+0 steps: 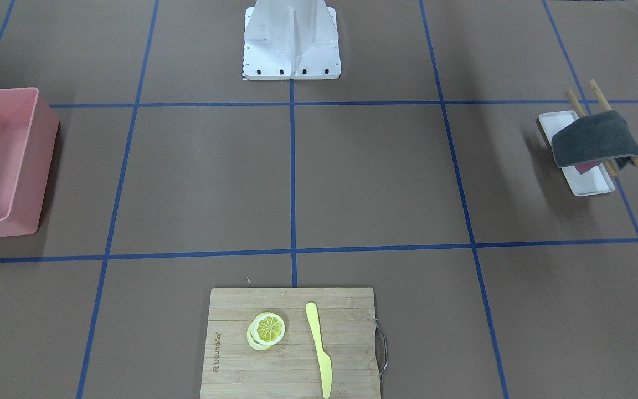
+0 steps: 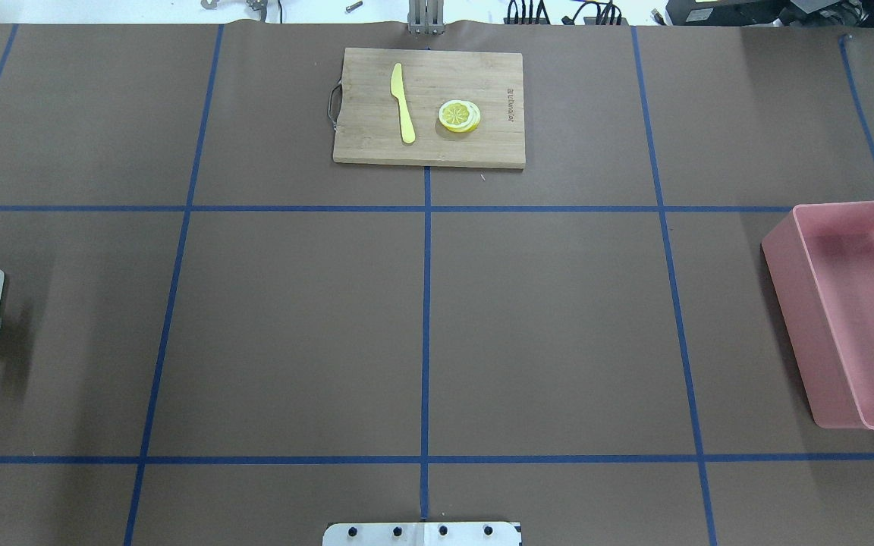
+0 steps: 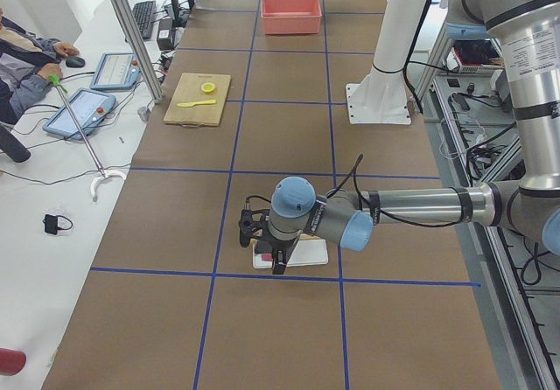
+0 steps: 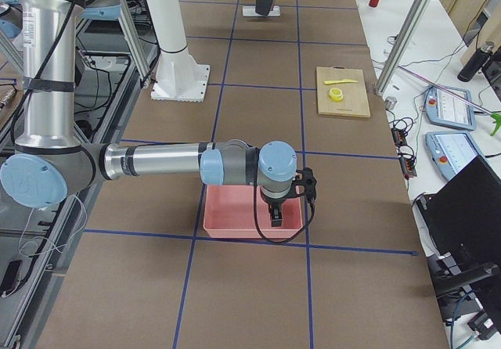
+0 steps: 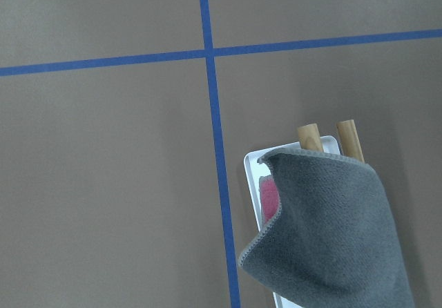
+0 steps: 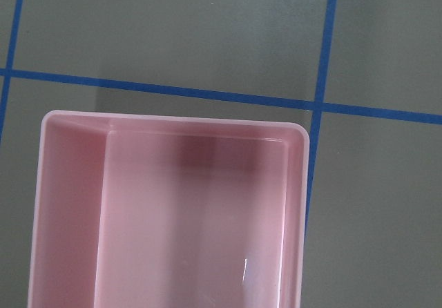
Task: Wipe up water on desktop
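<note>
The left gripper (image 3: 276,266) hangs over a white tray (image 1: 590,185), where a grey cloth (image 1: 596,138) drapes across two wooden sticks (image 1: 600,91). How wide its jaws stand, I cannot tell. The left wrist view shows a pink cloth (image 5: 268,197) under the grey one, while the overhead view cuts the tray off.

Far ahead, between both grippers, a cutting board (image 2: 475,148) carries a yellow knife (image 2: 402,102) and lemon slices (image 2: 459,116).

The right gripper (image 4: 275,217) hangs over a pink bin (image 2: 824,356), and its opening cannot be told either.

The desktop (image 2: 558,318) lies beneath both, its long axis running from gripper to gripper.
</note>
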